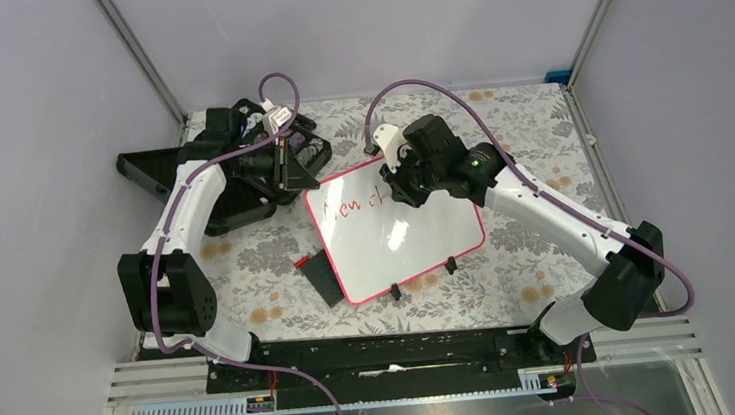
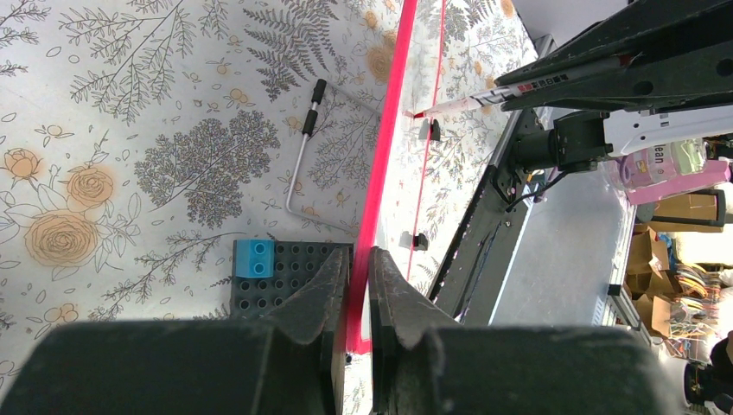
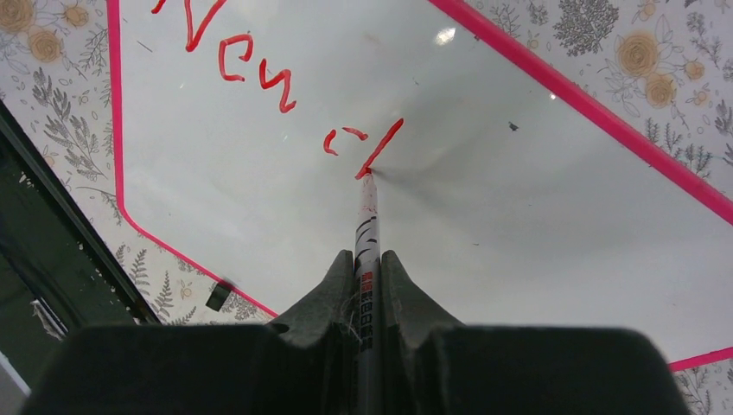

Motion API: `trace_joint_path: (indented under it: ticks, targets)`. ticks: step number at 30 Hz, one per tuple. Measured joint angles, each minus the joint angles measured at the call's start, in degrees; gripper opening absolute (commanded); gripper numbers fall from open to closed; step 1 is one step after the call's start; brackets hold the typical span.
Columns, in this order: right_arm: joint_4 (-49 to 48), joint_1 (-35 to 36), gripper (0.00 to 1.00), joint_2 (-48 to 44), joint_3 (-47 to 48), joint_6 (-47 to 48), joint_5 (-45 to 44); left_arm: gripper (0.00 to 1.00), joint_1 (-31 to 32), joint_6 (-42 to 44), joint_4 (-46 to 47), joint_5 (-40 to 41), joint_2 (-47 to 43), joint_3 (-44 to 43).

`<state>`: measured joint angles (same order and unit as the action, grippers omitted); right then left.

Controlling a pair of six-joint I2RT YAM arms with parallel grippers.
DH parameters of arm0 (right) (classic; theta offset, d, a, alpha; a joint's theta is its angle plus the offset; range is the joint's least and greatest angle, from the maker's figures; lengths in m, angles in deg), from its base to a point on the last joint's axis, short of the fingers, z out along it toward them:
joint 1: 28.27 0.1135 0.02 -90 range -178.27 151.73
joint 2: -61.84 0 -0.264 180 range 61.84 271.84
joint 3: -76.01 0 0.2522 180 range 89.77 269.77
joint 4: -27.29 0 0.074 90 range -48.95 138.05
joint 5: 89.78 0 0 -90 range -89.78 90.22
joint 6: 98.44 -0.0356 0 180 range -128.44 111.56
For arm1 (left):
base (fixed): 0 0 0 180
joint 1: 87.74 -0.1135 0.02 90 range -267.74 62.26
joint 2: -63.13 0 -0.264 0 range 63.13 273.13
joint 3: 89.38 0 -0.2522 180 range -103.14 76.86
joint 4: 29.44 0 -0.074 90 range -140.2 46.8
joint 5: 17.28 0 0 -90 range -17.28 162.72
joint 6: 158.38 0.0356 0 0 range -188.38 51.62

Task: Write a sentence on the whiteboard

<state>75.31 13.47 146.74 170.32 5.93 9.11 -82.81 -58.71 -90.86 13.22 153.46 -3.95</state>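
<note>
The whiteboard (image 1: 416, 233), white with a pink-red frame, stands tilted up mid-table on the floral cloth. My left gripper (image 1: 291, 164) is shut on its far left corner; the left wrist view shows the pink frame (image 2: 380, 173) edge-on between the jaws of that gripper (image 2: 360, 264). My right gripper (image 3: 366, 264) is shut on a white marker (image 3: 365, 233), its red tip touching the board. The sentence (image 3: 259, 78) reads "Nen c" plus one slanted stroke in red; it also shows in the top view (image 1: 355, 205). The right gripper (image 1: 403, 179) hovers over the board's upper middle.
A small dark grey plate (image 1: 322, 277) with a blue block lies against the board's left edge, and shows in the left wrist view (image 2: 277, 272). A bent metal rod (image 2: 298, 164) lies on the cloth. Two black clip feet (image 1: 452, 263) stand on the board's near edge. A black open box is at the back left.
</note>
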Motion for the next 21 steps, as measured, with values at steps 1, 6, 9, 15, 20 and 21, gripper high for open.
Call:
trace_joint_path:
  ticks: [1, 6, 9, 15, 20, 21]
  targets:
    - [-0.22, 0.0, 0.0, 0.0, 0.13, 0.02, -0.26, 0.0, 0.0, 0.0, 0.0, 0.0, 0.0, 0.0]
    - [-0.57, -0.11, 0.0, 0.17, 1.29, 0.39, -0.92, 0.0, 0.0, 0.0, 0.04, 0.0, 0.0, 0.0]
    - [-0.79, -0.24, 0.0, 0.24, 1.75, 0.44, -1.38, 0.0, 0.0, 0.0, 0.04, 0.0, 0.0, 0.0]
    - [-0.81, -0.79, 0.0, 0.24, 1.79, 0.81, -2.01, 0.0, 0.0, 0.0, 0.11, 0.0, 0.0, 0.0]
    - [-0.79, -0.94, 0.0, 0.22, 1.75, 1.05, -2.25, 0.0, 0.02, 0.0, 0.15, 0.0, 0.0, 0.0]
    - [-0.81, -0.96, 0.0, 0.22, 1.73, 1.07, -2.25, 0.0, 0.02, 0.0, 0.15, 0.0, 0.0, 0.0]
